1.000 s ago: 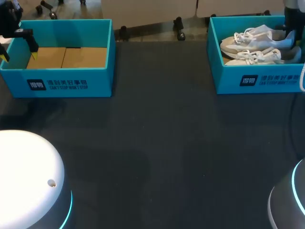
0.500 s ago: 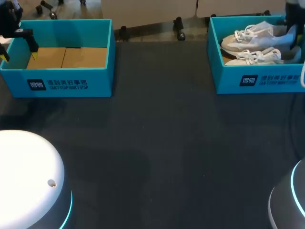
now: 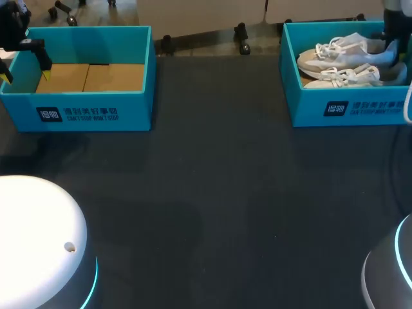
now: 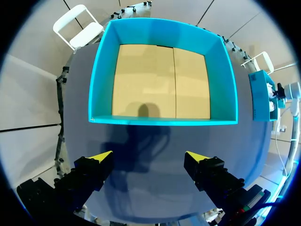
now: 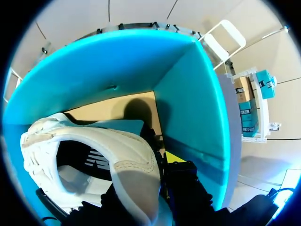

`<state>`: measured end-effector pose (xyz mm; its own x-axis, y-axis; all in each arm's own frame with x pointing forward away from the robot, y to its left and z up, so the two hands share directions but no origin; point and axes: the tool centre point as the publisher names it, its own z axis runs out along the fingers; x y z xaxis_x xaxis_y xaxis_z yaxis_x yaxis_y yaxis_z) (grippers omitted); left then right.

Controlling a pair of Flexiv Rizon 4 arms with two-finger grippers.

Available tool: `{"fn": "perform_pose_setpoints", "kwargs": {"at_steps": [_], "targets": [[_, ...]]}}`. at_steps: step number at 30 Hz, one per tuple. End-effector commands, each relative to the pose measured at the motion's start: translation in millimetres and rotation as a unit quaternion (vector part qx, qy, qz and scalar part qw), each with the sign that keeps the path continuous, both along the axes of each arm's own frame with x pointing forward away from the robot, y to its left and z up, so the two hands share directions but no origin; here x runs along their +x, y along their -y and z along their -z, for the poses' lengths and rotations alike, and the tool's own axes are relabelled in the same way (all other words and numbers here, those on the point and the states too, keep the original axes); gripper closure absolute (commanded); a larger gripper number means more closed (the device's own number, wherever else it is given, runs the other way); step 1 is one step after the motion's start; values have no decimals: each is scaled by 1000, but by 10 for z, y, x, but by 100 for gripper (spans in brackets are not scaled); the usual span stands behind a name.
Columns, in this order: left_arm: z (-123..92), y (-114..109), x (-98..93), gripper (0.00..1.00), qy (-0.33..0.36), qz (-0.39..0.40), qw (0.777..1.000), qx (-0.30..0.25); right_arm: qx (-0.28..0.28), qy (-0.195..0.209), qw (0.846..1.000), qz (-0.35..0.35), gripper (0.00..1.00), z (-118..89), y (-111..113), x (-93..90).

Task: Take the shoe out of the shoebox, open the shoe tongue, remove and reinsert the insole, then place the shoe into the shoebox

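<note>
Two white shoes lie in the right teal shoebox [image 3: 347,108]. The far shoe [image 3: 344,50] has its heel toward my right gripper [image 3: 393,48], which reaches down into the box's right end. In the right wrist view that gripper [image 5: 162,162] is shut on the heel wall of the shoe [image 5: 131,160], one yellow fingertip [image 5: 174,157] showing outside it, close to the box wall [image 5: 197,103]. The near shoe [image 3: 344,77] lies beside it. My left gripper [image 3: 26,76] hangs open over the left edge of the left teal box [image 3: 84,112], nothing between its fingers [image 4: 101,157].
The left box [image 4: 101,70] holds nothing but its bare cardboard floor. Dark table stretches between the two boxes and toward the front. My arms' rounded bases sit at the near left [image 3: 38,244] and near right [image 3: 393,270] corners.
The far shoe rose and tilted a little in the right gripper's hold, then came back down to about where it was. The left arm has not moved.
</note>
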<state>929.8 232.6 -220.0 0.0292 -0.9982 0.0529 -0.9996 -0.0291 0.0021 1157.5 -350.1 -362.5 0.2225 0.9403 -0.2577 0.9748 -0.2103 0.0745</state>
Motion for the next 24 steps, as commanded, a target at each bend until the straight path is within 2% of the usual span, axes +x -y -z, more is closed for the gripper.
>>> {"fn": "perform_pose_setpoints", "kwargs": {"at_steps": [1,10,17,18,19,21,23,24], "targets": [[-9,1,-17,0,1,0,1000,1,2,-3,1000,1,100,57,-7,21],[-9,1,-17,0,1,0,1000,1,14,-6,1000,-9,100,164,9,-7],[-9,1,-17,0,1,0,1000,1,26,-6,1000,-14,99,162,17,-32],[-9,1,-17,0,1,0,1000,1,28,-6,999,-14,85,159,17,-35],[-9,1,-17,0,1,0,1000,1,32,-4,999,-17,75,154,16,-36],[-9,1,-17,0,1,0,1000,1,32,-4,999,-18,68,145,14,-35],[-9,1,-17,0,1,0,1000,1,40,-2,999,-22,50,133,16,-32],[-9,1,-17,0,1,0,1000,1,44,0,999,-24,15,125,15,-31]]}}
